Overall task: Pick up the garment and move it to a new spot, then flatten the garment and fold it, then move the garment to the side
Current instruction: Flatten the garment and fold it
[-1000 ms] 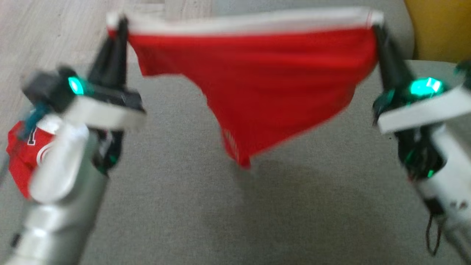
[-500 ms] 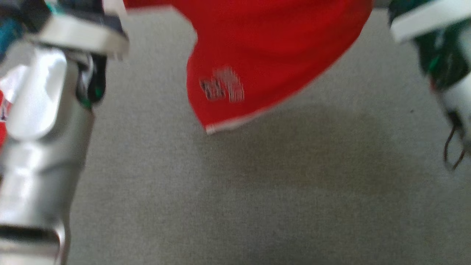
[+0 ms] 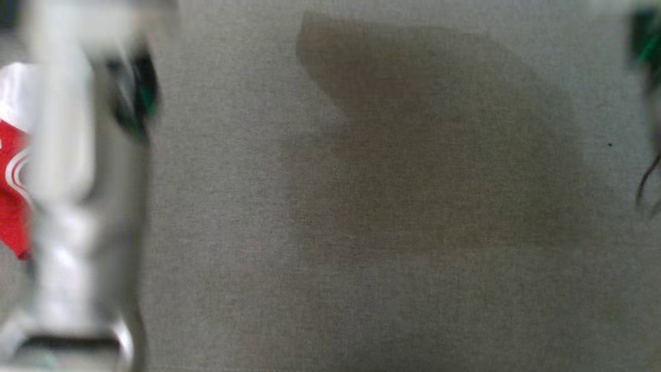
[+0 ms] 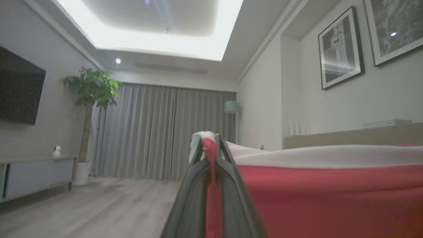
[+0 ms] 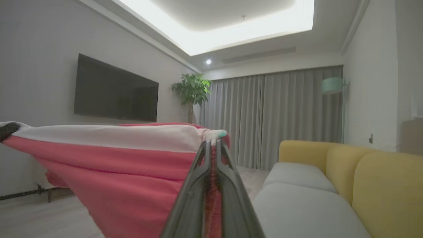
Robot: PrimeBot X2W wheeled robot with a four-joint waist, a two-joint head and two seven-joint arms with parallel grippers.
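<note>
Garment (image 4: pixel 330 198) filled the top of the head view half a second ago; camera has since tipped down onto its broad shadow (image 3: pixel 434 144) on the grey cushion (image 3: pixel 361 310). Red cloth with white band is stretched in the air between both arms. Left gripper (image 4: pixel 210 142) clamped tight on one corner, right gripper (image 5: pixel 211 142) clamped on the other. Second red-and-white garment (image 3: pixel 13 196) lies at the cushion's left edge behind the left forearm (image 3: pixel 67 155). Yellow sofa (image 5: pixel 380 178) to the right, wood floor (image 4: pixel 99 205) to the left, grey curtains (image 4: pixel 158 132) beyond
</note>
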